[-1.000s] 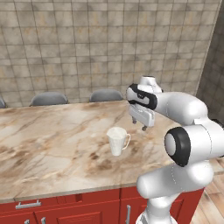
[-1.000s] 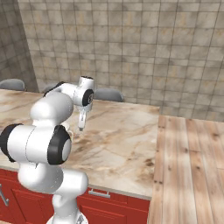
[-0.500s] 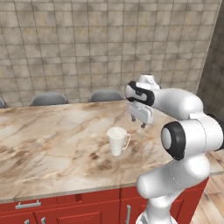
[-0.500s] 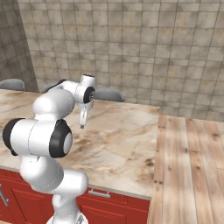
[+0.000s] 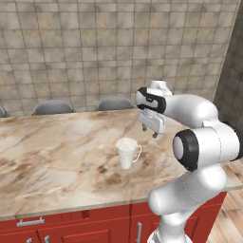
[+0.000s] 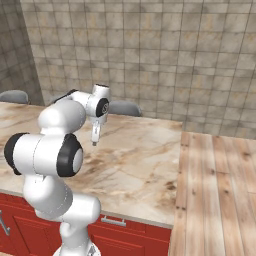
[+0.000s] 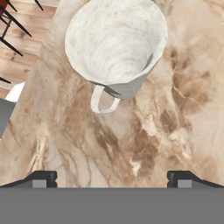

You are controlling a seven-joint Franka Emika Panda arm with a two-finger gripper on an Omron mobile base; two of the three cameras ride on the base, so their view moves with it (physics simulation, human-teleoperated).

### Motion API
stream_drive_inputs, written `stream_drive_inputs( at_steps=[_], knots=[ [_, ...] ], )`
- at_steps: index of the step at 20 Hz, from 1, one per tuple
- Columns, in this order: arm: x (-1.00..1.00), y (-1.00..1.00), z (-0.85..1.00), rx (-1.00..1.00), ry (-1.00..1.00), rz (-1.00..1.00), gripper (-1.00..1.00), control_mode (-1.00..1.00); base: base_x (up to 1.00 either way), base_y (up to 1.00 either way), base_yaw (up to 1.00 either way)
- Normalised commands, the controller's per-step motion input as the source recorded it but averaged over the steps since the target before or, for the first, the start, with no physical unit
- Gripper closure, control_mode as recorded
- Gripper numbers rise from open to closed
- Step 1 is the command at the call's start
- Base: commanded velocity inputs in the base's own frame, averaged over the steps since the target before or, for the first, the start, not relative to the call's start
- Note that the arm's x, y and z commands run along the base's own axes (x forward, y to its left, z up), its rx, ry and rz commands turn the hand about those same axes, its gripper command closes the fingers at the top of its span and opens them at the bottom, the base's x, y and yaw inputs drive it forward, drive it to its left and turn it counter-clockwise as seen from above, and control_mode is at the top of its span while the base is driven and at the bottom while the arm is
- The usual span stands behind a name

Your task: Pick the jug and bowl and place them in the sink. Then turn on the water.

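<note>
While the jug stands upright on the marble worktop, well in from its front edge, the tool hangs above, empty. Its jaws are spread wide, nearer the worktop's back edge.

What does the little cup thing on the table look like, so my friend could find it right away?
Look at the big brown-and-cream marble counter on top of the red cabinets. Near its middle stands the jug, a small white pitcher that gets narrower toward the bottom. It has a loop handle on one side, and the robot's open gripper hangs just above and beside it.
</note>
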Motion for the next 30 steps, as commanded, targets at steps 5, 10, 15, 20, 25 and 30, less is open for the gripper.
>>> stream_drive_inputs(
  at_steps=[5,10,15,20,25,30],
  knots=[
    [0.01,0.0,0.0,0.0,0.0,0.0,-1.0,-1.0,0.0,0.0,0.0],
    [0.2,0.0,-0.02,0.0,0.0,0.0,-1.0,-1.0,0.0,0.0,0.0],
    [0.03,0.03,-0.03,0.0,0.0,0.0,-1.0,-1.0,0.0,0.0,0.0],
    [0.0,0.17,-0.05,0.0,0.0,0.0,-1.0,-1.0,0.0,0.0,0.0],
    [0.0,0.22,-0.08,0.0,0.0,-0.01,-1.0,-1.0,0.0,0.0,0.0],
    [0.0,0.07,-0.02,0.03,0.0,-0.01,-1.0,-1.0,0.0,0.0,0.0]
  ],
)
